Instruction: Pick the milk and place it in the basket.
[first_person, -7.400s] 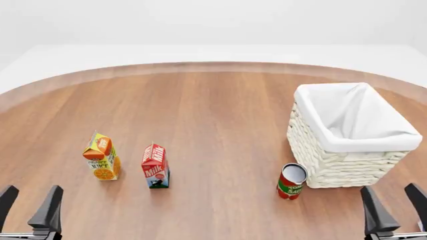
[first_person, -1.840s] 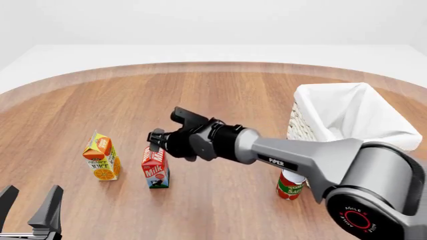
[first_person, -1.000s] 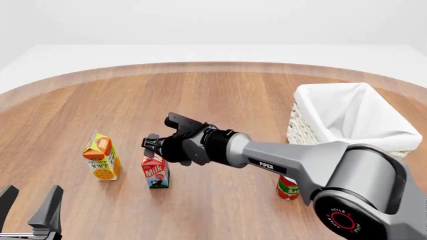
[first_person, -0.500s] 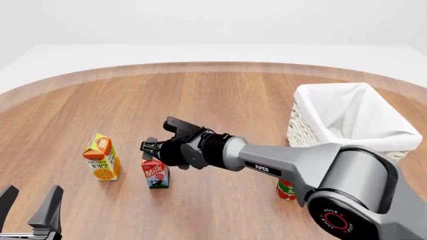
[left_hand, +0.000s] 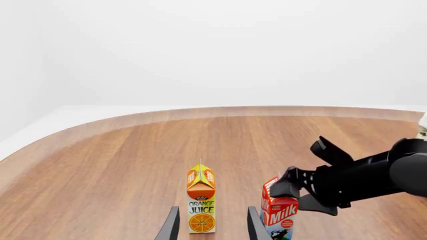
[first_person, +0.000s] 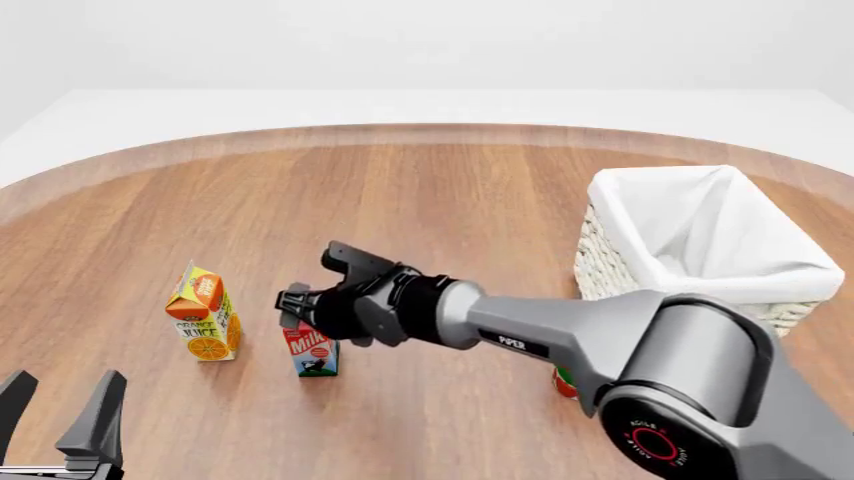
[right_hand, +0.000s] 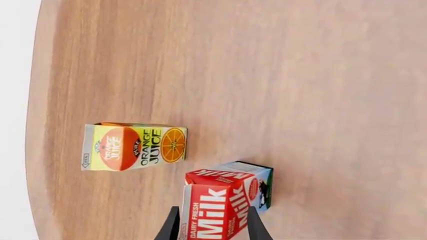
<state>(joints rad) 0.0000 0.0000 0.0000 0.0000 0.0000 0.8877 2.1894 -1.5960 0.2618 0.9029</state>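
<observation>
Between spread jaws of right gripper (right_hand: 211, 226): milk (right_hand: 223, 202), upright, label "DAIRY FRESH Milk", fingers flanking red top. Beside jaws: "ORANGE JUICE" carton (right_hand: 134, 146). Left gripper (first_person: 56, 414) spread, well apart. Basket (first_person: 694, 268) far off.

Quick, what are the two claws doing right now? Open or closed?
Left claw: open, holding nothing, low by the table's near edge.
Right claw: open, one finger on each side of the milk, not clamped on it yet.

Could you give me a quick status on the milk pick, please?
Right gripper open, straddling top of the milk. Milk upright on table, not lifted. Left gripper open, idle. Juice carton beside it, apart; basket unobstructed.
</observation>
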